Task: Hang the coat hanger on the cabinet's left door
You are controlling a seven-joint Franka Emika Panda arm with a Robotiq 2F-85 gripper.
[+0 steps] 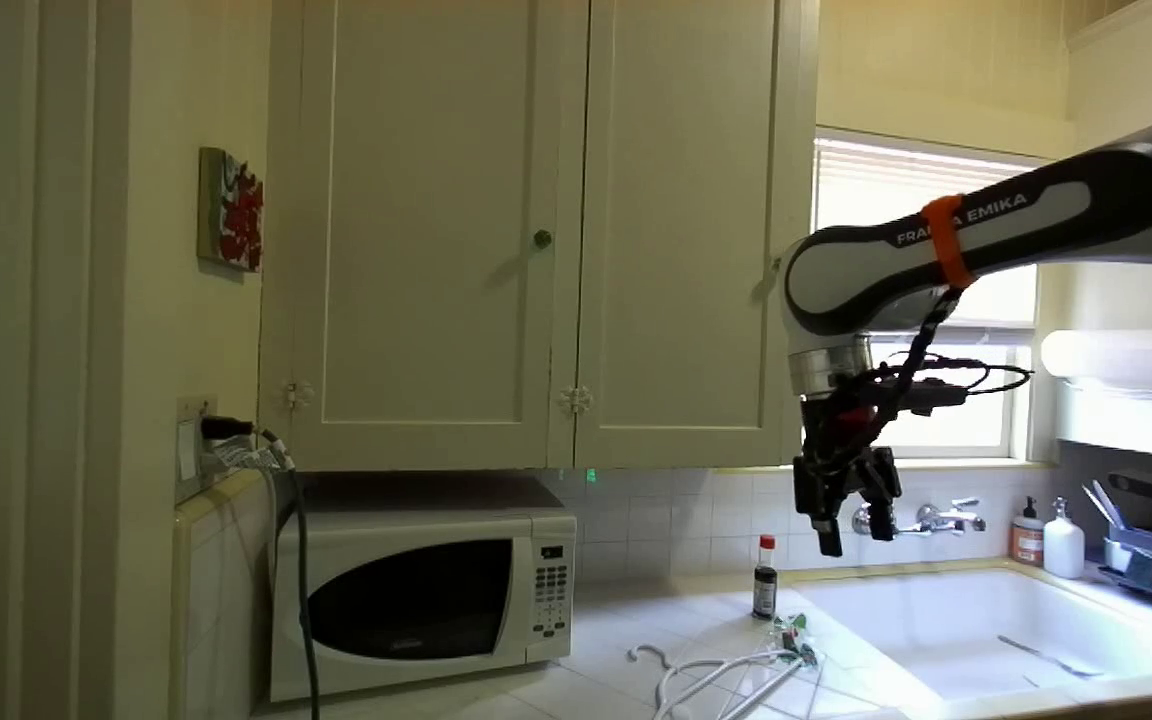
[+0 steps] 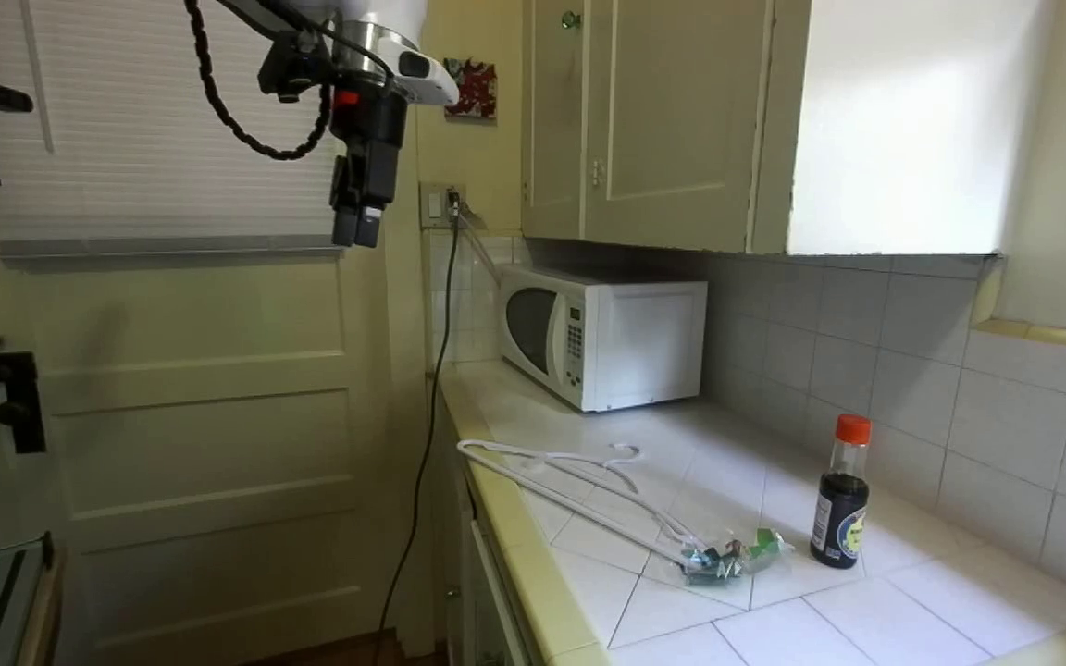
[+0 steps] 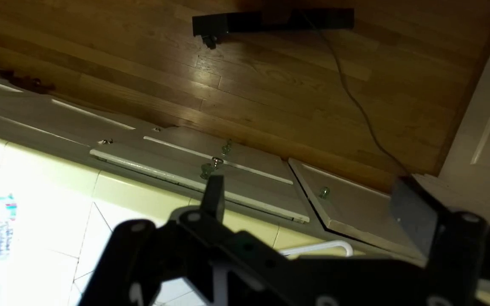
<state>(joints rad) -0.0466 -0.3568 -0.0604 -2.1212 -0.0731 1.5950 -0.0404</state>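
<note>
The coat hanger (image 1: 736, 664) is a thin white hanger lying flat on the tiled counter. It shows whole in an exterior view (image 2: 579, 507), its hook toward the wall. In the wrist view only one rounded corner of the hanger (image 3: 326, 244) shows; the gripper body hides the rest. The cabinet's left door (image 1: 436, 240) is cream, shut, with a small green knob; it looks narrow in an exterior view (image 2: 556, 120). My gripper (image 1: 856, 532) points down, open and empty, well above the counter and apart from the hanger. It also shows in the wrist view (image 3: 315, 208).
A white microwave (image 1: 416, 600) stands under the cabinet. A dark sauce bottle (image 2: 840, 509) with a red cap stands near crumpled clear plastic (image 2: 727, 562) at one hanger end. The narrower cabinet door (image 1: 681, 230) is beside the left door. A sink (image 1: 876, 572) adjoins the counter.
</note>
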